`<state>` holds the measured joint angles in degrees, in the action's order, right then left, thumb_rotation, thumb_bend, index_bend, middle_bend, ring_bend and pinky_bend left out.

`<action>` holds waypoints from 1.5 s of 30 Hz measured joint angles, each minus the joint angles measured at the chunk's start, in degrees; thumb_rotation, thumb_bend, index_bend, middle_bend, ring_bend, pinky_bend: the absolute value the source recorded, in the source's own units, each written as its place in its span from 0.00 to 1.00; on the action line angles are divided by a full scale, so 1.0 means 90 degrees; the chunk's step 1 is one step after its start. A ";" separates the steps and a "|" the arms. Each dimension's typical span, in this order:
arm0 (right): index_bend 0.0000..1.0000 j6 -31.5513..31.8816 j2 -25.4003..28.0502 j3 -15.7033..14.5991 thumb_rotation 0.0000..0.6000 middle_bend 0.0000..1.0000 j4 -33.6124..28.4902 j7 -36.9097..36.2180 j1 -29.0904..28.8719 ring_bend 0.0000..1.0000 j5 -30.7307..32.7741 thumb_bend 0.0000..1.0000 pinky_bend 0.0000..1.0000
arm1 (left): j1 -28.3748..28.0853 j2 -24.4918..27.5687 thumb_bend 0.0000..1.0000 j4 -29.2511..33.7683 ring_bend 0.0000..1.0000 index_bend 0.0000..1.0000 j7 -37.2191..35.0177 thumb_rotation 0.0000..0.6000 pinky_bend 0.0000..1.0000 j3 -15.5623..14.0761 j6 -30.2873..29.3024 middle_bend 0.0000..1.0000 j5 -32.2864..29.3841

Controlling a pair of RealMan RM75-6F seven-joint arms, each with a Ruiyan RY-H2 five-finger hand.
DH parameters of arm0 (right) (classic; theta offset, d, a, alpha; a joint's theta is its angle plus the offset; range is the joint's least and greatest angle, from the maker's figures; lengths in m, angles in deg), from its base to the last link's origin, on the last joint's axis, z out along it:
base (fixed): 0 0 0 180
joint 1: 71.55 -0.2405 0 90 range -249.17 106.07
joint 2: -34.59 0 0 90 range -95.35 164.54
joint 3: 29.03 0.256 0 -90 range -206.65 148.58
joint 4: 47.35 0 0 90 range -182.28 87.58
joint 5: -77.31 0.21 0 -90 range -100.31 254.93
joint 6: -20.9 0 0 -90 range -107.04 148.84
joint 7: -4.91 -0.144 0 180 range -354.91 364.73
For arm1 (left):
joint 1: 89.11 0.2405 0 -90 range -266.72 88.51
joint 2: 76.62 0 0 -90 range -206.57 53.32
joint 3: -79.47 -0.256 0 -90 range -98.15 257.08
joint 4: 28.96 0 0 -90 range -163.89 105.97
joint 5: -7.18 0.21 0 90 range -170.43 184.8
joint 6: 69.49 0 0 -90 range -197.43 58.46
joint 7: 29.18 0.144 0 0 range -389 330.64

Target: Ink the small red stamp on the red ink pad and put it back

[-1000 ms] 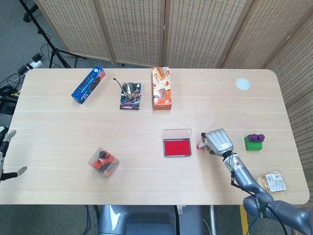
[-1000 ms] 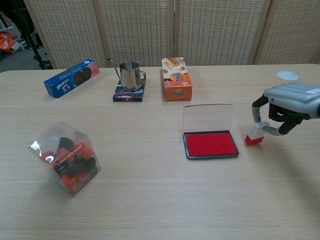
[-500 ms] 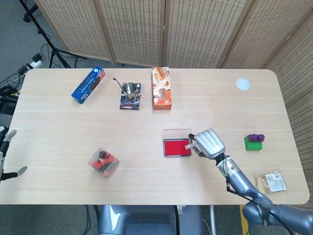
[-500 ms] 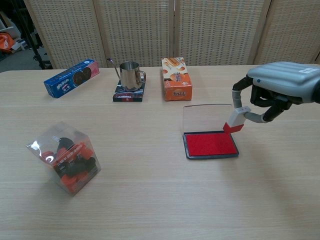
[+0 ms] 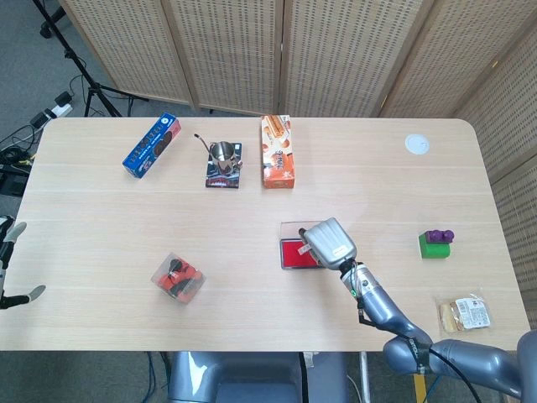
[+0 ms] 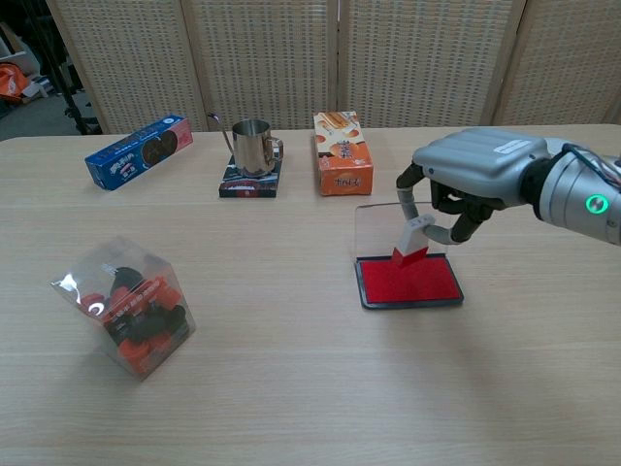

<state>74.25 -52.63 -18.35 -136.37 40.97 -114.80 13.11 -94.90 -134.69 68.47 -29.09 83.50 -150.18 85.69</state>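
Observation:
My right hand (image 6: 475,175) (image 5: 329,243) hangs over the open red ink pad (image 6: 408,282) (image 5: 294,255) just right of the table's middle. Between thumb and finger it pinches the small red stamp (image 6: 411,243), which is tilted, red end down, just above the pad's red surface near its back edge; contact cannot be judged. In the head view the hand hides part of the stamp and the pad's right half. My left hand (image 5: 7,269) reaches in over the table's left edge, fingers apart and empty.
A clear box of red and black pieces (image 6: 129,305) sits front left. A blue biscuit box (image 6: 137,150), a steel cup on a coaster (image 6: 251,148) and an orange carton (image 6: 341,152) line the back. A green and purple block (image 5: 435,243) and a snack packet (image 5: 466,314) lie right.
My right hand has carried the stamp leftward from the table beside the pad to a spot over the pad's red surface. The left hand has not moved.

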 measured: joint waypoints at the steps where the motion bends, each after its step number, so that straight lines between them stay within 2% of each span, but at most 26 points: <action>1: 0.56 -0.0003 -0.0055 0.0003 1.00 0.95 0.0012 0.0099 -0.0029 0.97 0.0095 0.60 1.00 | -0.0004 0.0002 0.00 -0.0002 0.00 0.00 -0.0003 1.00 0.00 0.0001 0.0011 0.00 -0.0005; 12: 0.57 0.0080 -0.0429 -0.0025 1.00 0.95 0.0122 0.0927 -0.0348 0.97 0.1283 0.61 1.00 | -0.0033 0.0025 0.00 -0.0008 0.00 0.00 -0.0042 1.00 0.00 -0.0010 0.0094 0.00 -0.0021; 45: 0.57 0.0143 -0.0629 -0.0408 1.00 0.95 0.0505 0.0736 -0.0507 0.97 0.1473 0.62 1.00 | -0.0043 0.0035 0.00 0.0007 0.00 0.00 -0.0043 1.00 0.00 -0.0020 0.0111 0.00 -0.0028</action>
<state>75.53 -58.29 -22.03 -131.82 47.59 -119.36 26.36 -95.28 -134.37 68.53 -29.47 83.32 -149.18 85.44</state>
